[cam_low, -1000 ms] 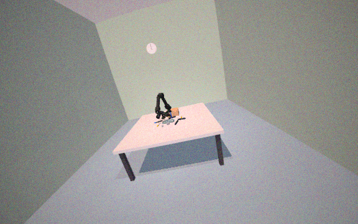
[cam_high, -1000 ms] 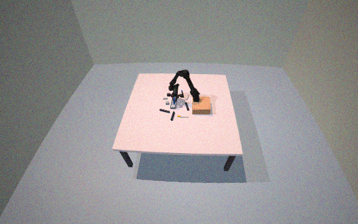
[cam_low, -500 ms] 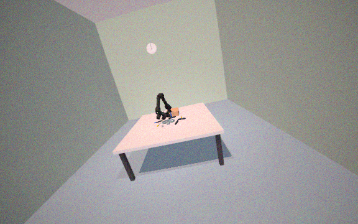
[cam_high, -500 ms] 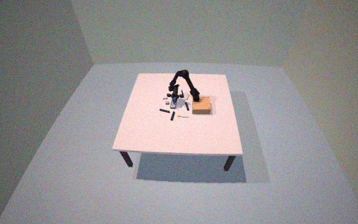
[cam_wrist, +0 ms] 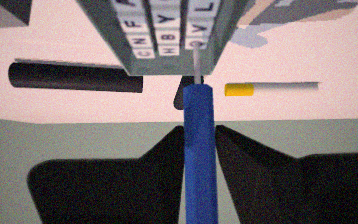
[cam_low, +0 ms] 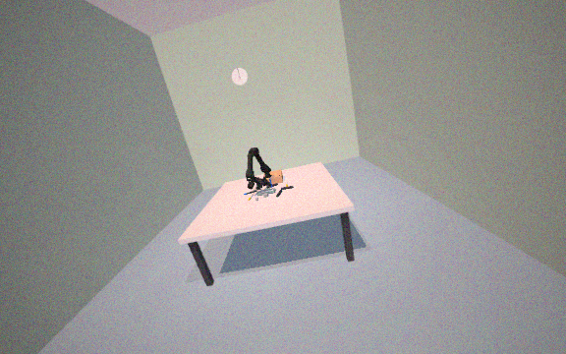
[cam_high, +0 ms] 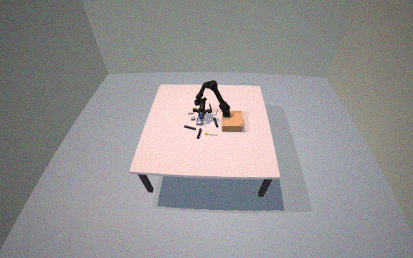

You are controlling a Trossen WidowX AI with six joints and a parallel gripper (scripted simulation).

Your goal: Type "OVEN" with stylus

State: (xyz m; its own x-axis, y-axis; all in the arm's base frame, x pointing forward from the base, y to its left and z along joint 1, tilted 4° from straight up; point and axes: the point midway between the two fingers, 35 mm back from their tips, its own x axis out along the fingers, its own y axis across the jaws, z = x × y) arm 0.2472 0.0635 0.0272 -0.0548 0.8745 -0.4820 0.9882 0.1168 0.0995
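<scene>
- Stylus (cam_wrist: pixel 199 145): blue barrel with a thin grey tip, clamped between the two dark fingers of the gripper (cam_wrist: pixel 200 175); the barrel runs straight up the middle of the wrist view.
- Tip: rests on the nearest key of the right-hand column, at the keyboard's near edge; the letter on that key is hidden by the tip.
- Keyboard (cam_wrist: pixel 165 30): grey body with pale keys; readable legends nearby include C, N, F in one column and H, B, Y in the next. It lies on the pink table (cam_high: pixel 206 154), just left of the arm's base.
- Black cylinder (cam_wrist: pixel 75 76): lying flat on the table beside the keyboard's near edge, to the left in the wrist view.
- Yellow-and-grey pen (cam_wrist: pixel 271 89): lying flat to the right of the tip, apart from the keyboard.
- Arm (cam_high: pixel 211 97): black, arched over from a tan block (cam_high: pixel 232 121) down to the keyboard.
- Wall clock (cam_low: pixel 239 76): on the far wall in the exterior view.
</scene>
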